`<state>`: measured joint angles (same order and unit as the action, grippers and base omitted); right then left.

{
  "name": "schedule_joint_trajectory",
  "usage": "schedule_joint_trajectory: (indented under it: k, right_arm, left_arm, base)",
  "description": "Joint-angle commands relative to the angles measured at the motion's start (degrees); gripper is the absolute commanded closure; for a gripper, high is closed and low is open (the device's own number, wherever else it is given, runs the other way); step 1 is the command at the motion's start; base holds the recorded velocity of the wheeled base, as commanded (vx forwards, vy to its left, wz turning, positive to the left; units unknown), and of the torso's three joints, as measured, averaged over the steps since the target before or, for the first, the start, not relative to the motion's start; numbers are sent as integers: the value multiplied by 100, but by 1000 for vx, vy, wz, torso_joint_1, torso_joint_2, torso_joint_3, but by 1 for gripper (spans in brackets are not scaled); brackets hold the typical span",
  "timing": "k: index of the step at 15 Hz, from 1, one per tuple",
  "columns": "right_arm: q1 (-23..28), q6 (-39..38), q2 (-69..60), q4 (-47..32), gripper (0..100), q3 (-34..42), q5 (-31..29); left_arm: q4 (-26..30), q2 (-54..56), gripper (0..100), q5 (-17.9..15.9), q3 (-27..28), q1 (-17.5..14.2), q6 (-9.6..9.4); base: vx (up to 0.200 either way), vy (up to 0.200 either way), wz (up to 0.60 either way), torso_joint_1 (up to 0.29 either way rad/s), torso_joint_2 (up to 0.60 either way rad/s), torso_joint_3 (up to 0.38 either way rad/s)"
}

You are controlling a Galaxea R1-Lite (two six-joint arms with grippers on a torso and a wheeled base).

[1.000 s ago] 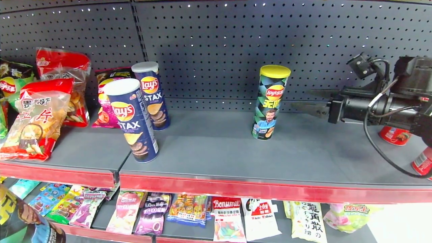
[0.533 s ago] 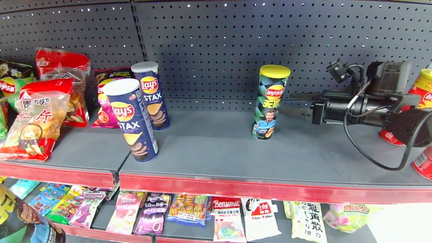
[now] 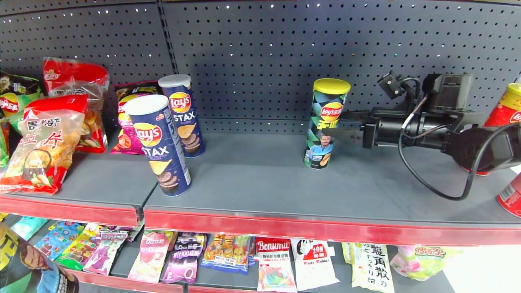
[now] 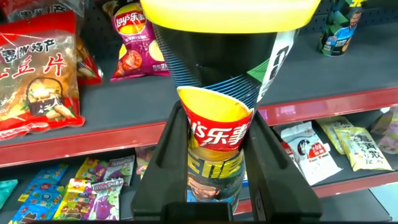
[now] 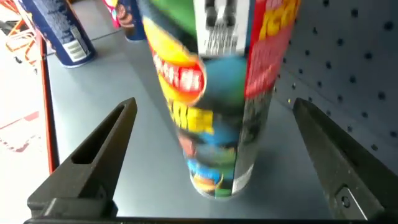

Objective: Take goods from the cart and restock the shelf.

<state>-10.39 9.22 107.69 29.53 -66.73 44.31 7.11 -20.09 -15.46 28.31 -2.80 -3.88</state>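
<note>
While the left gripper [image 4: 217, 121] sits low in front of the shelving, it's clamped tight on a second can [image 4: 217, 62] with a yellow lid, fingers pressed against both sides. Up top, the right gripper [image 3: 336, 122] is level with the green can [image 3: 325, 122] that stands upright on the shelf [image 3: 264, 183], roughly mid-shelf and close to the pegboard [image 3: 264, 49] at the back. Its jaws are spread wide with one finger on each side of that can, and from the right wrist camera you can see a gap on both sides, so it's got hold of nothing. Two blue cans [image 3: 160, 144] stand well apart from it on the robot's left, next to some snack bags [image 3: 44, 142]. Red cans [image 3: 504, 110] sit on the right behind the arm.
</note>
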Motion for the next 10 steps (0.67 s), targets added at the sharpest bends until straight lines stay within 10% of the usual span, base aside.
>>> schedule_joint_trajectory:
  k: [1,8,9,10]
  right_arm:
    - [-69,1,173,1,0,-253,16]
    - [-201,1,463,9,0,-560,-28]
    - [-209,10,498,9,100,-604,-37]
    - [-209,1,516,9,100,-639,-54]
  left_arm:
    - [10,5,100,-1,-9,-1,1]
    - [1,31,100,-1,-9,-1,1]
    - [10,40,100,-1,-18,-1,1]
    - [10,49,100,8,-36,-1,1]
  base:
    - [0,0,0,0,0,0]
    - [0,0,0,0,0,0]
    - [0,0,0,0,0,0]
    - [0,0,0,0,0,0]
